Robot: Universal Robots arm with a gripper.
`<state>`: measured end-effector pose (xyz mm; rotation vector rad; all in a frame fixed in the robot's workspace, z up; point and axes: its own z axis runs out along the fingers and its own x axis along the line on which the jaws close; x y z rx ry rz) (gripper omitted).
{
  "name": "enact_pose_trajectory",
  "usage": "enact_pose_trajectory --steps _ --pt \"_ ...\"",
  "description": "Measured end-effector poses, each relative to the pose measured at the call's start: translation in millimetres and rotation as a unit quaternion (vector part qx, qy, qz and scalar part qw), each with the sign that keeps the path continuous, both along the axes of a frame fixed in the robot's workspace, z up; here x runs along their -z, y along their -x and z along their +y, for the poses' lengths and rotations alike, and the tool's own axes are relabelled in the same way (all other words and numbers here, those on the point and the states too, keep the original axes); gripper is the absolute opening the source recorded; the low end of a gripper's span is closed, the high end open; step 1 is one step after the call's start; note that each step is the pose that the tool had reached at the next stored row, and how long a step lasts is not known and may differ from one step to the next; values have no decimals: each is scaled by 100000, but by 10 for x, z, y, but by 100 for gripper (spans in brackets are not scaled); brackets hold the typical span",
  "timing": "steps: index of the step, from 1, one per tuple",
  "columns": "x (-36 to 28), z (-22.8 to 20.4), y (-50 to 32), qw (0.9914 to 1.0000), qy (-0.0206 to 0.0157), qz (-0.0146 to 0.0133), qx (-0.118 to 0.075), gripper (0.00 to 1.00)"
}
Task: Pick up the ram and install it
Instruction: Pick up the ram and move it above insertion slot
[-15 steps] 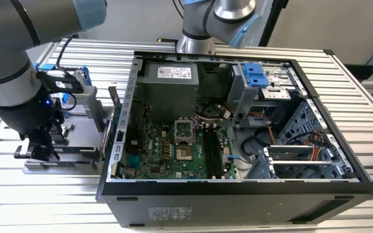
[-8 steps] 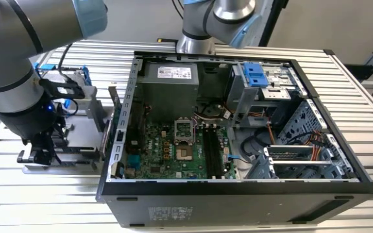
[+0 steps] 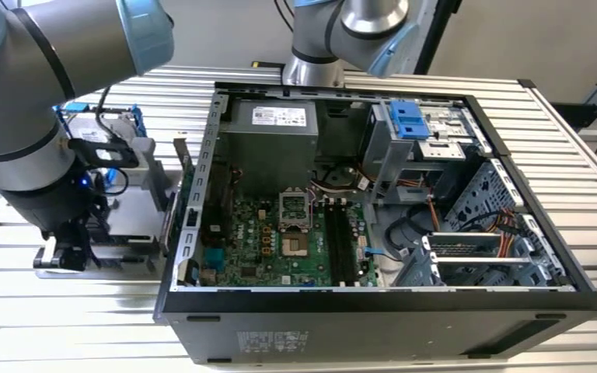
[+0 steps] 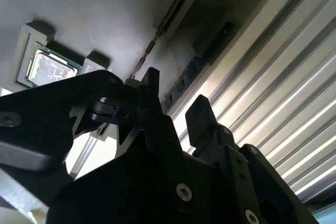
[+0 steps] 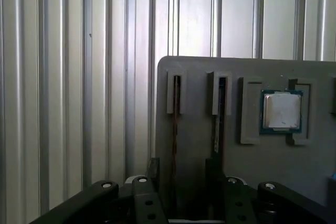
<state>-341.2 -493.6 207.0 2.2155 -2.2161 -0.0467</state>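
Dim, shadowed wrist views; evenly lit exterior.

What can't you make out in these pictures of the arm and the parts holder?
1. First wrist view: the ram and the thinner stick beside it stand edge-on in the holder, so their faces are hidden. The gripper covers one end of each.
2. Second wrist view: the gripper's body hides one end of the stick between its open fingers.
3. Exterior view: the arm blocks much of the holder; the motherboard slots are too small to judge.
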Motion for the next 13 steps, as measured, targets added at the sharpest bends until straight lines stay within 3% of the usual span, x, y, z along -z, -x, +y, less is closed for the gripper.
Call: enact_pose_trajectory --steps 9,13 --pt "131 -3 12 100000 20 -1 46 100" --pt "137 -4 13 100000 41 6 54 100"
